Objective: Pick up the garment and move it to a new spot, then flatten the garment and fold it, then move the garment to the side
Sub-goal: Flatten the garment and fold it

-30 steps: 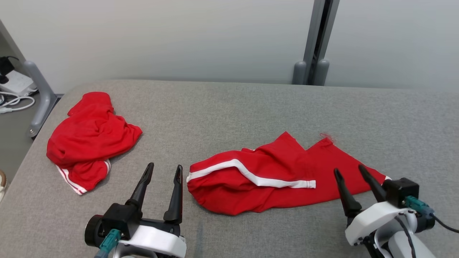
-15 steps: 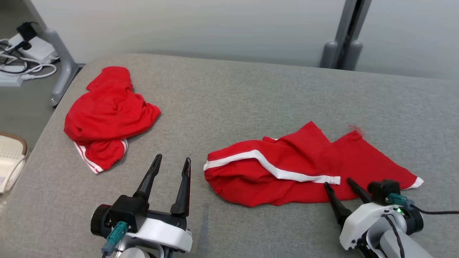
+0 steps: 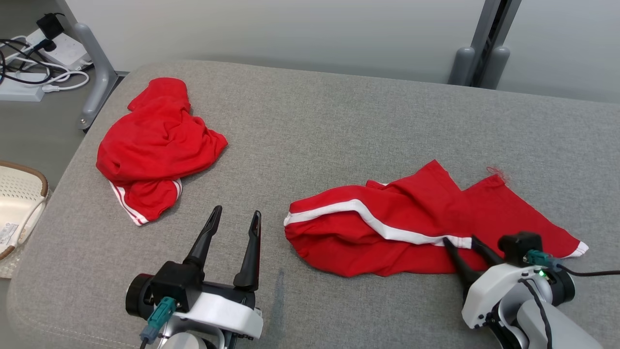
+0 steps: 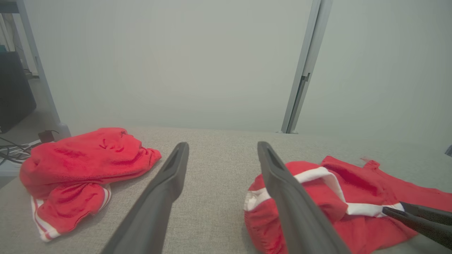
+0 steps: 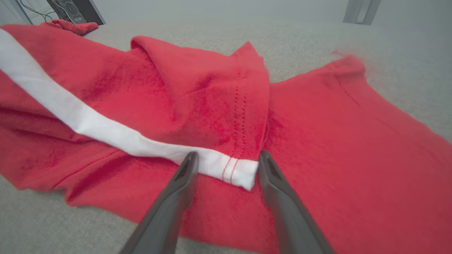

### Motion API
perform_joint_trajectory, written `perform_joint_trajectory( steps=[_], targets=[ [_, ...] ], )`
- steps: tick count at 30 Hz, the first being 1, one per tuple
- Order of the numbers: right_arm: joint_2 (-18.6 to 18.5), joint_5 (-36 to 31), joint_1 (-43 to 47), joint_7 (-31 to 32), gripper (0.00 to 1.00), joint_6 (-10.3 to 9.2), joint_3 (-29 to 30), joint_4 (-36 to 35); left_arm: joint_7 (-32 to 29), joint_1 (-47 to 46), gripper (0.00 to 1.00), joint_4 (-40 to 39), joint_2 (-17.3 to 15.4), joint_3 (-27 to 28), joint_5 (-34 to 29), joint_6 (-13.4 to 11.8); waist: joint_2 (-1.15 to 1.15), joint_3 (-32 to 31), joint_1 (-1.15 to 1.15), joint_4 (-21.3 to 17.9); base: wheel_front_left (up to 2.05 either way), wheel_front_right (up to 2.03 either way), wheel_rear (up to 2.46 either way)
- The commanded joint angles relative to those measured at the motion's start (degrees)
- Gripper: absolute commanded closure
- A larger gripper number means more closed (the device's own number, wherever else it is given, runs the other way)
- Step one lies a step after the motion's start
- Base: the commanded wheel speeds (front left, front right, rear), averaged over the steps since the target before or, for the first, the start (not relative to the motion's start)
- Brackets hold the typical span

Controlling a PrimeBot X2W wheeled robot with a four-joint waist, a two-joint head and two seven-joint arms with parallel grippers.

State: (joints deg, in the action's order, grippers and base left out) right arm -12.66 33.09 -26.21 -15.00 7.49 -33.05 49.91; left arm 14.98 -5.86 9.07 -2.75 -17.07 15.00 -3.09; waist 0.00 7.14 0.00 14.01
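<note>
Right gripper (image 3: 459,241) now lowered onto garment (image 3: 411,213), fingers spread astride white stripe end (image 5: 243,171), not yet pinching. Left gripper (image 3: 237,212) spread, idle left of garment. Pickup imminent.

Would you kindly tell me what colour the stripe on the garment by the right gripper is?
White stripe, red garment; clearest in the right wrist view.

The garment (image 3: 416,228) is lying on the padded table's (image 3: 339,121) right half, another garment (image 3: 155,145) well to its left (and farther back); the right gripper (image 3: 459,238) is straddling the first one's stripe end near its front edge.
</note>
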Motion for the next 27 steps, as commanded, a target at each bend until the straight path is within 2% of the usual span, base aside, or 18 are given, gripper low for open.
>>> perform_joint_trajectory(
  steps=[1, 9, 17, 19, 23, 27],
  targets=[
    [-0.75, -0.32, -0.65, -0.24, 1.0, 0.0, 0.03, -0.68, 0.16, -0.85, 0.0, -0.06, -0.25, 0.04, 0.34, -0.25, 0.0, -0.03, 0.0, -0.05, 0.0, 0.0, 0.0],
    [-1.27, -1.2, 0.21, -0.24, 1.0, 0.0, 2.59, -4.2, 0.16, -0.01, 0.0, 0.54, -0.24, 1.0, -0.17, -0.35, 0.0, -1.08, 0.0, -1.33, 0.0, 0.0, 0.0],
    [-2.73, -1.95, 2.93, -0.24, 1.0, 0.0, 10.34, -9.07, 0.16, 0.73, 0.0, 1.14, -0.25, 1.71, -0.35, -0.01, 0.0, -2.8, 0.0, -4.33, 0.0, 0.0, 0.0],
    [-3.05, -2.75, 4.58, -0.24, 1.0, 0.0, 13.31, -9.64, 0.16, 0.96, 0.0, 1.59, -0.26, 1.26, -0.02, 0.57, 0.0, -3.09, 0.0, -6.39, 0.0, 0.0, 0.0],
    [-2.06, -2.6, 5.4, -0.24, 1.0, 0.0, 12.76, -8.89, 0.16, 1.02, 0.0, 5.86, -0.24, -1.87, 0.78, 3.7, 0.0, -3.41, 0.0, -8.2, 0.0, 0.0, 0.0],
    [-1.41, -2.25, 5.22, -0.24, 1.0, 0.0, 11.88, -7.67, 0.16, 0.96, 0.0, 9.1, -0.28, -3.99, -0.97, 6.69, 0.0, -3.73, 0.0, -8.71, 0.0, 0.0, 0.0]
  ],
)
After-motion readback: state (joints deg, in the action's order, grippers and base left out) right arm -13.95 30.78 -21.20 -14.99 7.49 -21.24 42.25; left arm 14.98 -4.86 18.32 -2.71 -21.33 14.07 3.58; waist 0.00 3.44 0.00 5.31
